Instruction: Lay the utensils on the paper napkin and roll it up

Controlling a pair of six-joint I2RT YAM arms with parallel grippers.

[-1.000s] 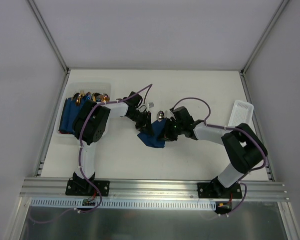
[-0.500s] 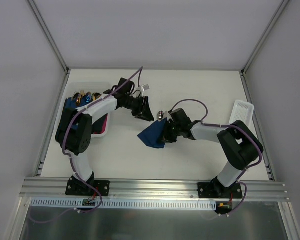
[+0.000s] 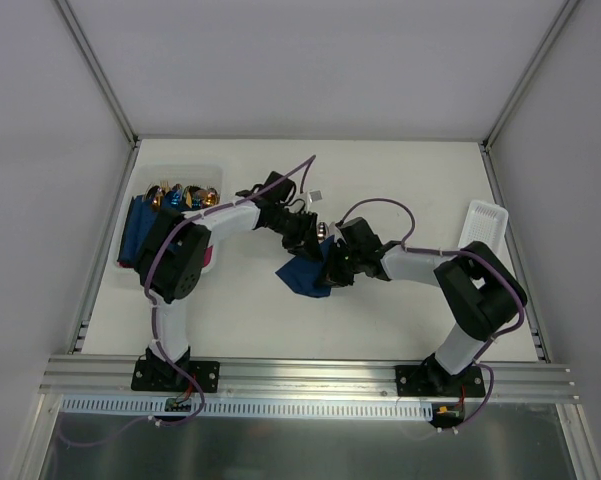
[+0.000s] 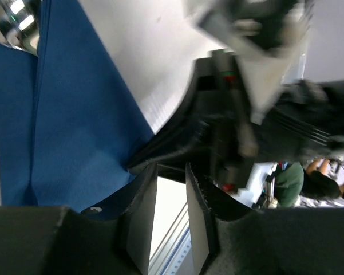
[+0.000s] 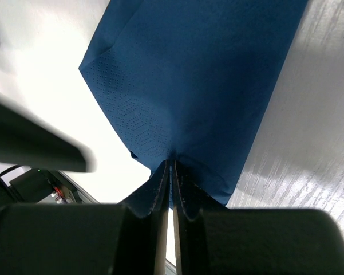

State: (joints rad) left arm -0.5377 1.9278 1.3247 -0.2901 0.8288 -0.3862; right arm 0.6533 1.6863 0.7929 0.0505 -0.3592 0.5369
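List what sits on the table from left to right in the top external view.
Clear bin of rolled blue bundles → paper napkin → white tray.

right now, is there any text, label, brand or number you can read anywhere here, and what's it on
No text can be read.
The navy paper napkin is plain, with only an embossed dot pattern near one edge.
A small white tag by the left arm's cable is too small to read.
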